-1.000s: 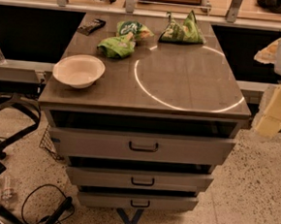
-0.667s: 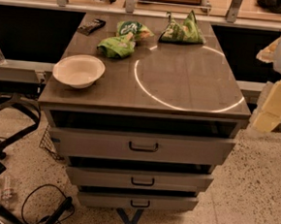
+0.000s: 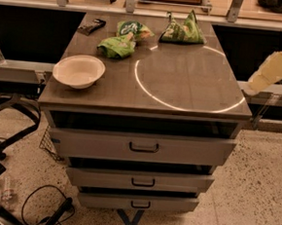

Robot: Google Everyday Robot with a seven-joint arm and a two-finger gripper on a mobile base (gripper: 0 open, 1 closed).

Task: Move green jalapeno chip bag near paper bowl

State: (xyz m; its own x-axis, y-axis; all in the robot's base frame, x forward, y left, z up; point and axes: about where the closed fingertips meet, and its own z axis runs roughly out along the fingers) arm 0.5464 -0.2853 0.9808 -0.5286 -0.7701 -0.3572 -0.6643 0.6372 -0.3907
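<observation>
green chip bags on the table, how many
3. The green jalapeno chip bag stands at the back right; a small labelled bag lies back centre; a rounded bag sits just in front of it. None look hidden. The gripper hangs right of the table.

Peaked, glossy green jalapeno chip bag (image 3: 183,30), white lettering, upright at tabletop's (image 3: 182,83) 1 o'clock. Shallow cream paper bowl (image 3: 78,71), upright, at 9 o'clock, well apart. Gripper (image 3: 272,71) beyond 3 o'clock edge.
</observation>
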